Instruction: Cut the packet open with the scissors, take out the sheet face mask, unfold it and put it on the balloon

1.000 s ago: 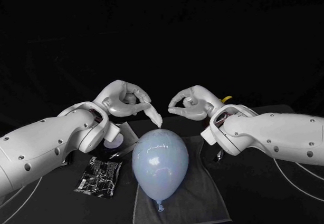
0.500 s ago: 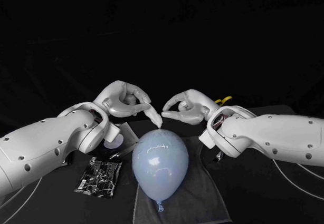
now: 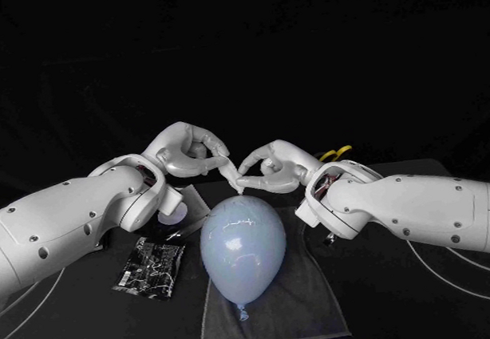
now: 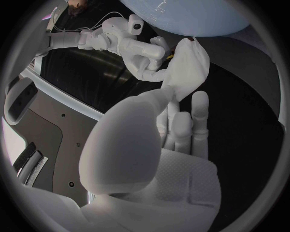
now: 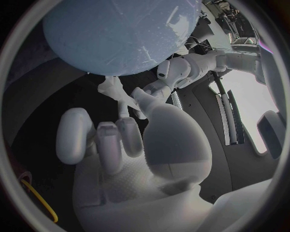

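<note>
Your pale blue balloon [image 3: 243, 246] lay on a grey towel [image 3: 284, 320] at the middle of the black table [image 3: 75, 328], its knot towards the robot. Above its far end, your left hand [image 3: 188, 152] pinched the folded white sheet face mask [image 3: 234, 178], which hung down to the balloon's top. Your right hand [image 3: 273, 167] sat just beside it, fingers curled, one fingertip at the mask; you could not tell whether it gripped. The black packet [image 3: 149, 266] lay left of the balloon. The yellow-handled scissors [image 3: 334, 154] lay near your right hand.
</note>
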Controlling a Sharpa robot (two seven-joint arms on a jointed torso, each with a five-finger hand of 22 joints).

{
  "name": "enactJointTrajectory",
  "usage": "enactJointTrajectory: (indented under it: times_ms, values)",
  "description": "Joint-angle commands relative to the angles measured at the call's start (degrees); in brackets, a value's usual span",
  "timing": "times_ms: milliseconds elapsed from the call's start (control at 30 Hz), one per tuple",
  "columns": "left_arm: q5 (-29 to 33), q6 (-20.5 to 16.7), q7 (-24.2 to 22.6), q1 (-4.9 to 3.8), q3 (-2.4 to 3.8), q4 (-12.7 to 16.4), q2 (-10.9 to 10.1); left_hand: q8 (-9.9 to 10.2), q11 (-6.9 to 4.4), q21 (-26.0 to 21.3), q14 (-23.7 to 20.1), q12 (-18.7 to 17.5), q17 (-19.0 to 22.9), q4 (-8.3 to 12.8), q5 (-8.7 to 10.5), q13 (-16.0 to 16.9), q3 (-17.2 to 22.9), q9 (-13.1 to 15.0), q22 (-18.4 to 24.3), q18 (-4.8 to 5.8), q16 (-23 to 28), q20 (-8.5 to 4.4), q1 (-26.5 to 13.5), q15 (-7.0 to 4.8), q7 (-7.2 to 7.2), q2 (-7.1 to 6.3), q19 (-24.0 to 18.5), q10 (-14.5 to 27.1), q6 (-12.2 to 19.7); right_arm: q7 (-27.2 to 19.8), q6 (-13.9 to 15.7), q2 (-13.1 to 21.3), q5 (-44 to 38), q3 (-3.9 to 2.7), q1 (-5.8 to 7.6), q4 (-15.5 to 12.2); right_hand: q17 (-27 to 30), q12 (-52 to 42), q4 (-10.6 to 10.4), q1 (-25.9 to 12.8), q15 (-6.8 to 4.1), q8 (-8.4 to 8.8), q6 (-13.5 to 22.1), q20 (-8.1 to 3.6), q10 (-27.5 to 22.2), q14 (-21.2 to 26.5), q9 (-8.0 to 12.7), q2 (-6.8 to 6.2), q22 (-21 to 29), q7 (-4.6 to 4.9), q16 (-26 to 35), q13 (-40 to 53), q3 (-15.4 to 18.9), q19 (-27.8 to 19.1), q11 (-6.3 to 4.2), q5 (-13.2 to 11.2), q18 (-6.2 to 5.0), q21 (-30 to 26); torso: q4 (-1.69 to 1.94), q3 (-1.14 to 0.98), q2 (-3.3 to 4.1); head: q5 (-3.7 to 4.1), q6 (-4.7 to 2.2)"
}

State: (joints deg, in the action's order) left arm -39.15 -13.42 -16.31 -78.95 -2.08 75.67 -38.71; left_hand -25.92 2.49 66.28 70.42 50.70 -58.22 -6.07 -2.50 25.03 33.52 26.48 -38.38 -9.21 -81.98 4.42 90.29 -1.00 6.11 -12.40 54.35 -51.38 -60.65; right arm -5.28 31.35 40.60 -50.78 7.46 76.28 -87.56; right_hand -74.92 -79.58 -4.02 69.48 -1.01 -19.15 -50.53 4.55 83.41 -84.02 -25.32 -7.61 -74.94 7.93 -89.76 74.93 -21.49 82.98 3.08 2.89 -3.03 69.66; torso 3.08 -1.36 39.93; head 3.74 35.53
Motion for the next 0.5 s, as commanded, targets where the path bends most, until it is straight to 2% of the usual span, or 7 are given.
enactJointTrajectory:
  times_ms: [33,200,367,500]
  values:
    - [-0.1,0.6,-0.3,-0.10,0.05,0.1,0.1,-0.2,0.02,0.4,0.2,0.4,-0.1,0.1,-0.22,0.1,0.3,0.1,-0.1,-0.99,-0.1,0.18,-0.2,0.17,-0.04,0.62,-0.4,0.3,0.3,0.5,-0.1,-0.2,-1.7,-0.04,-0.07,0.3,-15.1,-0.1,0.0,1.1,0.22,0.29,-0.7,0.31,0.1,-6.0,0.1,0.44,-10.0,-0.10,-0.2,8.5,0.3,0.1,0.08,-0.1,-0.65,0.2,0.04,-0.05,0.02,-0.07,0.06]
    - [-0.1,0.6,-0.3,-0.10,0.05,0.2,0.1,-0.2,0.02,0.4,0.2,0.4,-0.1,0.1,-0.22,0.1,0.3,0.1,-0.1,-0.99,-0.1,0.18,-0.2,0.17,-0.04,0.62,-0.4,0.3,0.3,0.4,0.6,-0.4,-1.8,-0.04,-0.10,0.6,-15.1,-0.4,0.2,2.3,0.02,0.30,-1.9,0.33,0.3,-6.0,0.2,1.42,-10.1,-0.43,-0.2,8.7,0.0,0.2,-0.19,-0.1,-0.63,0.6,-0.02,-0.03,-0.03,-0.15,0.12]
    - [-0.1,0.7,-0.3,-0.11,0.05,0.2,0.1,-0.2,0.02,0.4,0.2,0.4,-0.1,0.1,-0.22,0.1,0.3,0.1,-0.1,-0.99,-0.1,0.18,-0.2,0.17,-0.04,0.62,-0.4,0.3,0.3,0.2,1.4,-0.6,-1.8,-0.04,-0.11,0.6,-15.1,-0.9,0.5,4.0,-0.54,-0.34,-4.3,0.05,0.6,-6.0,0.0,3.19,-10.3,-1.34,-0.2,9.1,-0.7,0.5,-0.93,-0.1,-0.57,1.3,-0.03,-0.04,-0.03,-0.10,0.12]
    - [0.0,0.8,-0.3,-0.11,0.05,0.2,0.2,-0.2,0.02,0.4,0.2,0.4,-0.1,0.1,-0.22,0.1,0.3,0.1,-0.1,-0.99,-0.1,0.18,-0.2,0.17,-0.04,0.62,-0.4,0.3,0.3,0.3,2.0,-0.7,-1.8,-0.04,-0.13,0.7,-15.1,-1.2,0.7,4.7,-0.97,-0.86,-5.5,-0.26,0.9,-6.0,-0.2,3.90,-10.4,-1.94,-0.2,9.2,-1.0,0.7,-1.44,-0.1,-0.51,1.7,-0.04,-0.03,-0.03,-0.03,0.11]
